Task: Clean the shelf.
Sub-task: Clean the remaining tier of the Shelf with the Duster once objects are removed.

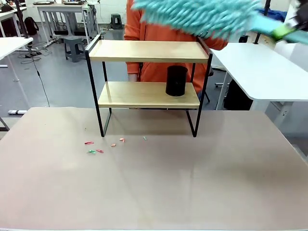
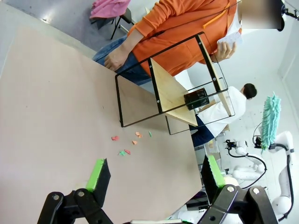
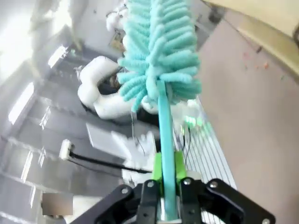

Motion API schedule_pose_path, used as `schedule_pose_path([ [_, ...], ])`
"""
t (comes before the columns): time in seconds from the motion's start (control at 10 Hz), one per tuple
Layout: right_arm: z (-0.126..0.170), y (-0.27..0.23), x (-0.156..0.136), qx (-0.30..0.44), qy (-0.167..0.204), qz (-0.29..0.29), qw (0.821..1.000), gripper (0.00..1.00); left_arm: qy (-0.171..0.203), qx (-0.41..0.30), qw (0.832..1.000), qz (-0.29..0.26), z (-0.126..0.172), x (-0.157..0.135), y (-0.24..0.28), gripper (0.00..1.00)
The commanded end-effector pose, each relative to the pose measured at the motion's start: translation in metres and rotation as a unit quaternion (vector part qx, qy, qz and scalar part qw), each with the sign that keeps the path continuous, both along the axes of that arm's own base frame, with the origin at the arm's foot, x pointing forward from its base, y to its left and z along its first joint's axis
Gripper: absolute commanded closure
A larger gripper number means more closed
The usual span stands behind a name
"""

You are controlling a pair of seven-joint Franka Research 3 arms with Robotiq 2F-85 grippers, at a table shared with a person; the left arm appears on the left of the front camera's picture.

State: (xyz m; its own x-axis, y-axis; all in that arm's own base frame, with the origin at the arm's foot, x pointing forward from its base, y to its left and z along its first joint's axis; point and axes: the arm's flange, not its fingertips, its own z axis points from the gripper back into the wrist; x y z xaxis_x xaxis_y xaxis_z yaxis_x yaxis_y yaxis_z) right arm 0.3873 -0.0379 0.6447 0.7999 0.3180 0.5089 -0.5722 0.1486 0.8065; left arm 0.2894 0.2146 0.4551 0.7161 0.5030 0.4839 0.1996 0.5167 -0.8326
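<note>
Our right hand (image 3: 168, 173) is clamped on the thin teal handle of a fluffy teal duster (image 3: 158, 56), with a green pad pressed to each side of the stick. In the front view the duster (image 1: 202, 17) stretches, blurred, across the top of the frame above the shelf (image 1: 149, 50), and the right hand (image 1: 281, 32) sits at the upper right corner. We cannot tell whether the duster touches the top board.

Our left hand (image 2: 156, 179) hangs over the tabletop (image 2: 51, 121) with its pads spread wide and nothing between them.

The shelf (image 2: 170, 91) stands upright at the far middle of the tan tabletop (image 1: 192, 183). A black cup (image 1: 176, 80) sits on its lower board, toward the right of the frame. Small red, orange and green scraps (image 1: 98, 150) lie on the tabletop just in front of the shelf's left legs. A person in an orange top (image 1: 159, 33) stands behind the shelf. Beyond are a grey floor, white tables and a stool (image 1: 74, 48) at the upper left.
</note>
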Motion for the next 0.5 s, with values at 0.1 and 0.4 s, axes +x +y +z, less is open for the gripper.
schedule_pose_path([
  [0.1,-0.063,-0.094,-0.062,0.086,-0.001,-0.240,0.967,0.87,-0.015,-0.002,1.000,0.000,-0.002,-0.001,-0.003,0.00],
  [0.4,-0.139,-0.109,-0.089,0.005,0.104,-0.396,0.912,0.87,-0.015,-0.002,1.000,0.000,-0.002,-0.001,-0.003,0.00],
])
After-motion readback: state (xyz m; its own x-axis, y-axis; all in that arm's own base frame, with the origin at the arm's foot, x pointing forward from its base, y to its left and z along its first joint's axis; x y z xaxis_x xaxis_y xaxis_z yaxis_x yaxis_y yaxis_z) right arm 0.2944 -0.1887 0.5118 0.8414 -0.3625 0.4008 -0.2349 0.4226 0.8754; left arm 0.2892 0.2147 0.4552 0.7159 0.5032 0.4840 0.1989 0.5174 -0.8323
